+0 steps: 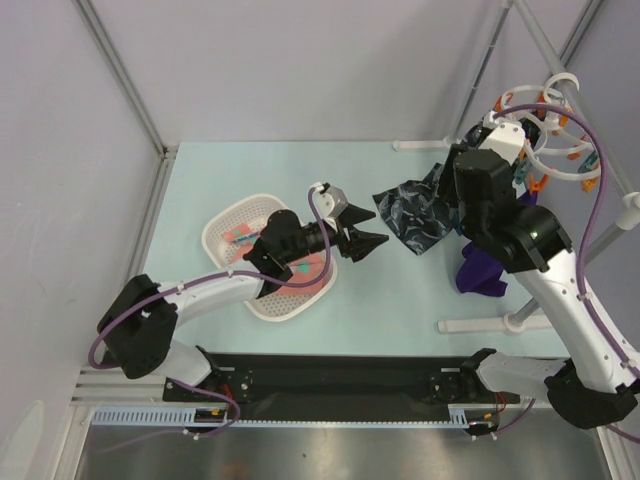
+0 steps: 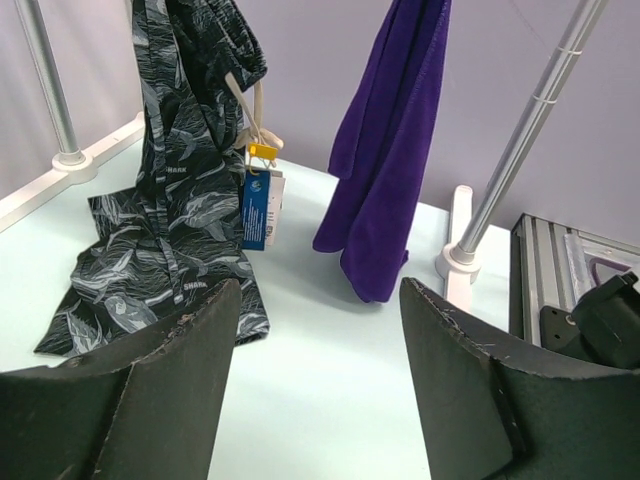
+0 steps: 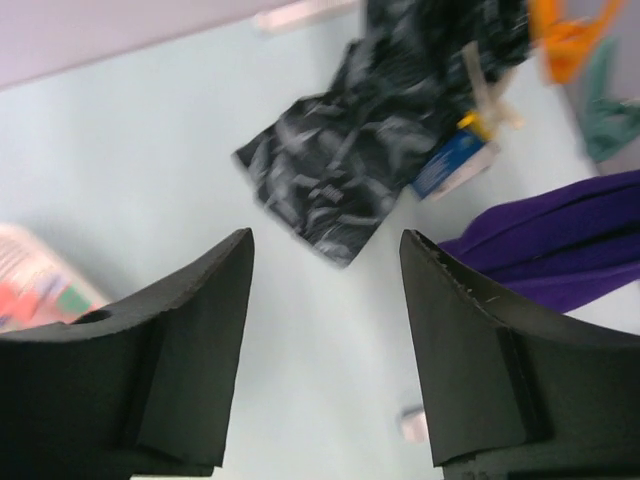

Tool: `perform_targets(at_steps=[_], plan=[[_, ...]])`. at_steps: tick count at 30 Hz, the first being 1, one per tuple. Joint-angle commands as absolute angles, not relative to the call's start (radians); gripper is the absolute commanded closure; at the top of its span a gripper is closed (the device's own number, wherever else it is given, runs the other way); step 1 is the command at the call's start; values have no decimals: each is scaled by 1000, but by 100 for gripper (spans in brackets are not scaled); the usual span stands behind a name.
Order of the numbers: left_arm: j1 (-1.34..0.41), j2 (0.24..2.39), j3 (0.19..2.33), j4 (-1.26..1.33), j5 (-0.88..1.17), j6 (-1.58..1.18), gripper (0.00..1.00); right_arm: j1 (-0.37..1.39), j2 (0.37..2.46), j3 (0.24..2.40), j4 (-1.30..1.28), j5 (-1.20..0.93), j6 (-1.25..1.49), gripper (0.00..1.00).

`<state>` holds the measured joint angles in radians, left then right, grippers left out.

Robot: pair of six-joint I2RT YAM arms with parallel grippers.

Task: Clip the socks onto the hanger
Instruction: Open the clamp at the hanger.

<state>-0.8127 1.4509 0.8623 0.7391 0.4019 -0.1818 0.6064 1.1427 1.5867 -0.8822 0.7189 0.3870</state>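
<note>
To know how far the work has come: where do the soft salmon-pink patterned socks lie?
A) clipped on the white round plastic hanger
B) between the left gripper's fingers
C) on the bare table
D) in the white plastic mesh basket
D: the socks lie inside the basket, and the left gripper stands open and empty past its rim.

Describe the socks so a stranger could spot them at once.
On the pale table, find the white basket left of centre, partly under the left arm. The socks lie inside it, salmon-pink with teal patches, unlike the navy cloth and purple garment at the right.
</note>
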Motion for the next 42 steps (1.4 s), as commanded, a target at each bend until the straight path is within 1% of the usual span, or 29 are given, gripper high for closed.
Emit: perform_targets(at_steps=[1, 4, 9, 16, 23, 29, 35, 42], plan=[[-801, 1447, 858, 798, 440, -195, 30, 611, 1201, 1646, -891, 972, 361, 36], [-793, 1442, 850, 807, 443, -204, 30, 611, 1226, 1655, -824, 1084, 282, 37], [-781, 1442, 836, 830, 443, -222, 29, 609, 1278, 1657, -727, 1210, 187, 38], [-773, 1451, 838, 841, 453, -235, 28, 591, 1327, 1621, -560, 1370, 121, 44], [-770, 1453, 833, 847, 457, -241, 28, 542, 1365, 1609, -531, 1351, 149, 46], [-769, 1454, 833, 847, 459, -241, 28, 541, 1397, 1606, -552, 1394, 192, 48], [-767, 1456, 834, 848, 466, -242, 29, 508, 1397, 1577, -555, 1391, 230, 48], [-761, 1457, 830, 848, 466, -244, 28, 469, 1401, 1554, -517, 1379, 199, 47]])
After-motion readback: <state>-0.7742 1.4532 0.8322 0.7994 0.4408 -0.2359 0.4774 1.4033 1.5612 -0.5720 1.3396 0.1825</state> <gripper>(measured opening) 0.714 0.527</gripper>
